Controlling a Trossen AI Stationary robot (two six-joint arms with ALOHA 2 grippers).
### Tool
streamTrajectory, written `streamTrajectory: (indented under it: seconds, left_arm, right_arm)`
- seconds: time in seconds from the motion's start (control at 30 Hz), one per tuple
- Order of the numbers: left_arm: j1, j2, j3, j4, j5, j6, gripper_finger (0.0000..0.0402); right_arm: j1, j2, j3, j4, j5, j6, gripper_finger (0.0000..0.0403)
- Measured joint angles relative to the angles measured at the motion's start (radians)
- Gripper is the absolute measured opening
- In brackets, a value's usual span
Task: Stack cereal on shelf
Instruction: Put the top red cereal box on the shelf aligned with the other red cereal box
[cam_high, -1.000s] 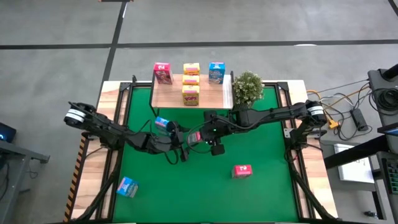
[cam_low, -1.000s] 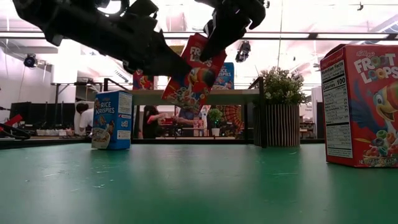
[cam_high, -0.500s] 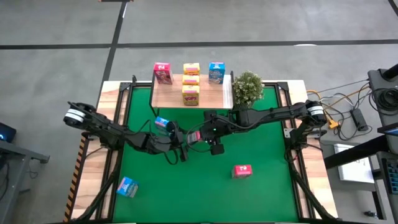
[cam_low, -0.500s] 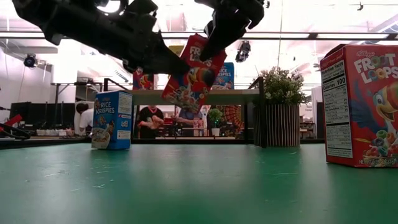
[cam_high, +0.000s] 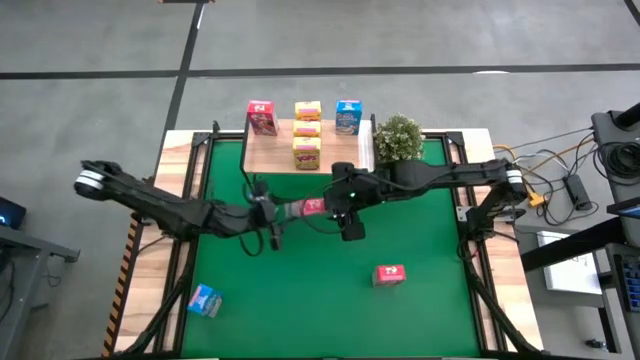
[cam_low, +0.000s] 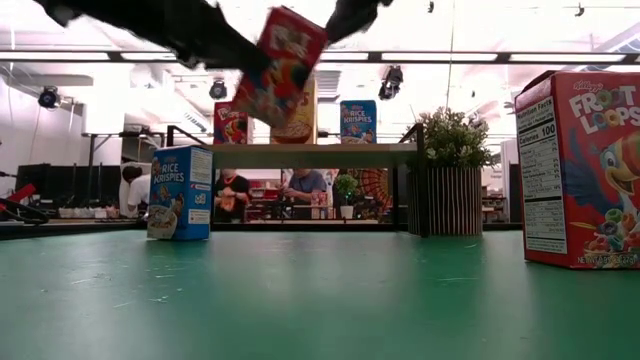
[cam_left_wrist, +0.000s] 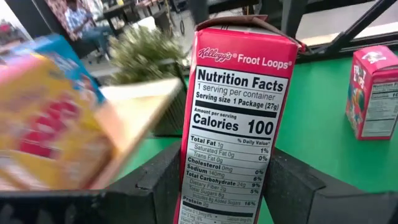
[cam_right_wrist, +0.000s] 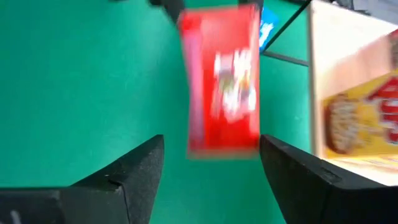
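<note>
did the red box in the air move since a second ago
Yes. In the low view the red Froot Loops box has risen from level with the shelf to above it, held by the left gripper.

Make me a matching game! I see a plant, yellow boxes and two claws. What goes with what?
Things:
1. plant
2. yellow boxes
3. left claw
4. right claw

Place or state:
A. holding a red box
B. on the shelf
C. open
D. beside the shelf

Pairs: 1-D, 2-B, 3-A, 4-C
</note>
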Motion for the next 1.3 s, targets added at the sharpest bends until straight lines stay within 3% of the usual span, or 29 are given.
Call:
streamTrajectory:
  seconds: [0.27, 0.37, 0.53, 0.7, 1.0, 1.3]
  left_arm:
    - [0.02, -0.281, -0.003, -0.179, 0.002, 0.139, 0.0174]
    - [0.036, -0.366, -0.011, -0.207, 0.057, 0.183, 0.0174]
    - [0.1, -0.477, -0.043, -0.218, 0.095, 0.245, 0.0174]
    - [0.236, -0.558, -0.134, -0.2, 0.094, 0.231, 0.0174]
    - [0.497, -0.605, -0.307, 0.039, 0.095, 0.165, 0.0174]
    - [0.563, -0.518, -0.327, 0.079, 0.102, 0.023, 0.0174]
  right_arm:
    - [0.0, -0.028, 0.193, -0.161, -0.001, 0.001, 0.0258]
    - [0.0, -0.043, 0.235, -0.204, -0.002, 0.004, 0.0253]
    - [0.0, -0.077, 0.236, -0.239, -0.034, 0.05, 0.0247]
    - [0.007, -0.111, 0.16, -0.244, -0.058, 0.099, 0.0247]
    - [0.018, -0.163, -0.039, -0.129, -0.057, 0.159, 0.0244]
    - [0.018, -0.185, -0.138, -0.027, -0.054, 0.165, 0.0244]
